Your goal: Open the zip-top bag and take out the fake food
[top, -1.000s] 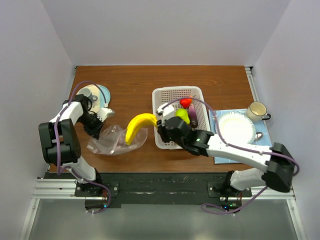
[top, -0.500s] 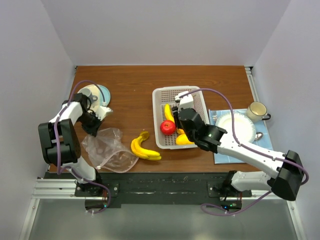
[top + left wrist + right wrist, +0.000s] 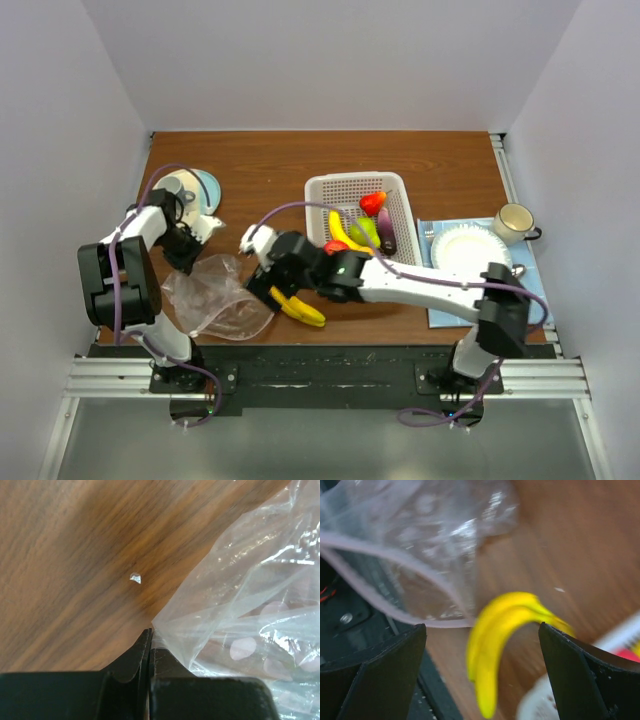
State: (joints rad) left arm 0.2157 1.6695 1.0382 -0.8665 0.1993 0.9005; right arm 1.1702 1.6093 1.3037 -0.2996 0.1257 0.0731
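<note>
Left gripper (image 3: 150,636) clamped tight on one corner of the single zip-top bag (image 3: 240,610), bag on the table (image 3: 270,160), right gripper (image 3: 481,627) spread wide, holding nothing, right over one banana bunch (image 3: 507,614) beside the bag, six more fake food pieces (image 3: 362,232) in one white basket (image 3: 320,185)

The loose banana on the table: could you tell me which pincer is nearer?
Right. The right pincer hangs open over the banana; the left pincer sits beyond the zip-top bag, pinching its corner.
</note>
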